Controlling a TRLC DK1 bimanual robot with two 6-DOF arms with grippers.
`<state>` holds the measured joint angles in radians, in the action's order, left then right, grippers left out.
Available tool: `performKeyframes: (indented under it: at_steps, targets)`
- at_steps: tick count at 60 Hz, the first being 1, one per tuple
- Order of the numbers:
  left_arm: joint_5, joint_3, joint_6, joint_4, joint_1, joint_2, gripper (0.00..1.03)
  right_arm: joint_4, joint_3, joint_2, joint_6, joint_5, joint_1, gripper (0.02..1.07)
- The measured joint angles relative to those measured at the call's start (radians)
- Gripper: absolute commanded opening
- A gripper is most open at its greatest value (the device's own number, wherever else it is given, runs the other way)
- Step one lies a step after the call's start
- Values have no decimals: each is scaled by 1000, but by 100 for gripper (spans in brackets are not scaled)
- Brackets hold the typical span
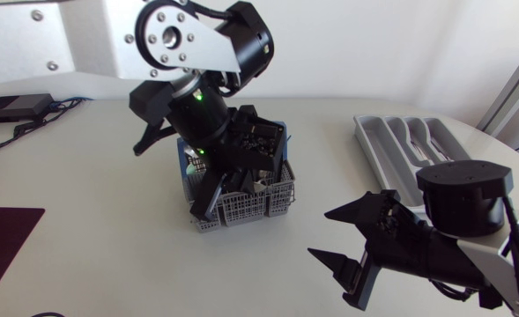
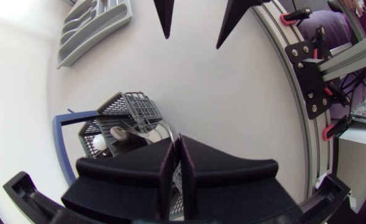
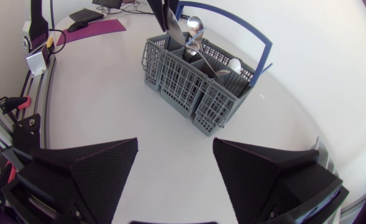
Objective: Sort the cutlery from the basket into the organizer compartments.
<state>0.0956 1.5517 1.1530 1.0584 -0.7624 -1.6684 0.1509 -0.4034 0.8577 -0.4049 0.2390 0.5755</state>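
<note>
White table, purple mat at left edge. Some sorted already, by look of it: organizer at far right shows cutlery in compartments, more sits in basket mid-table. Left gripper down at basket, fingers closed together; piece pinched or not, can't tell. Right gripper spread wide, empty, near basket.

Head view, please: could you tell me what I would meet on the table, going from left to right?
Black box → cutlery basket → right end effector, open → grey organizer. I left out the dark mat and the left arm, since they overlap others.
</note>
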Motion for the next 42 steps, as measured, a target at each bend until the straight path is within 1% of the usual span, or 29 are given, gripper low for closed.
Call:
performKeyframes:
  at_steps: [9, 18, 24, 30, 35, 42]
  targets:
    - [0, 3, 0, 21, -9, 69, 3, 3, 0, -17, 0, -9, 11, 89]
    - [0, 20, -13, 56, -33, 137, 3, 10, -10, -34, 0, -62, 43, 89]
    - [5, 56, -35, 100, -48, 170, 3, 10, -34, -42, 0, -100, 75, 89]
    - [43, 73, -60, 127, -57, 196, 3, 10, -61, -51, 0, -133, 114, 89]
    - [82, 73, -82, 149, -68, 209, 3, 10, -78, -69, 0, -141, 140, 89]
    - [127, 61, -99, 148, -85, 211, 3, 10, -90, -97, 0, -150, 166, 89]
